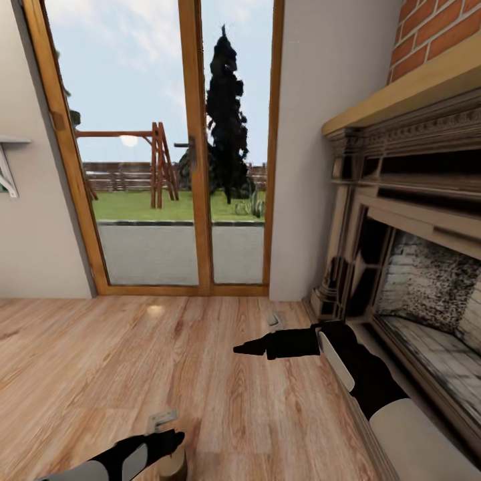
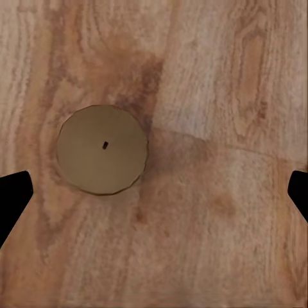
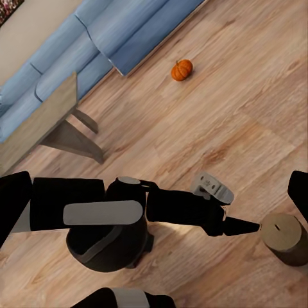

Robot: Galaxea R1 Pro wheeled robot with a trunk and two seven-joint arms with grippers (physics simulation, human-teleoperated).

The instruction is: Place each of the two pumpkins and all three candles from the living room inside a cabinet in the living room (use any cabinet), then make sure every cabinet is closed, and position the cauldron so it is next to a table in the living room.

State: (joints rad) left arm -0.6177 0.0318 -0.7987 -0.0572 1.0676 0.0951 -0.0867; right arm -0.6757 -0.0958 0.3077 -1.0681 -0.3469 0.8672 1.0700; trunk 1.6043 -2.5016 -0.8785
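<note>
Right wrist view: sofa (image 3: 96, 38), table (image 3: 38, 122), pumpkin (image 3: 181, 69), candle (image 3: 284, 239) nr left gripper (image 3: 247, 226)

Black arms (image 1: 361, 374) with pale grey panels, tapering dark tips.

- Candle (image 2: 101, 149): dull olive-tan top with a tiny dark wick, lying between the black jaws and nearer one of them.
- Floor (image 2: 212, 212): warm brown streaked wood grain.
- Pumpkin (image 3: 181, 69): bright orange, dark stem.
- Sofa (image 3: 77, 45): pale blue.
- Fireplace (image 1: 407, 267): pale beige surround with dark shadowing, red brick above.
</note>
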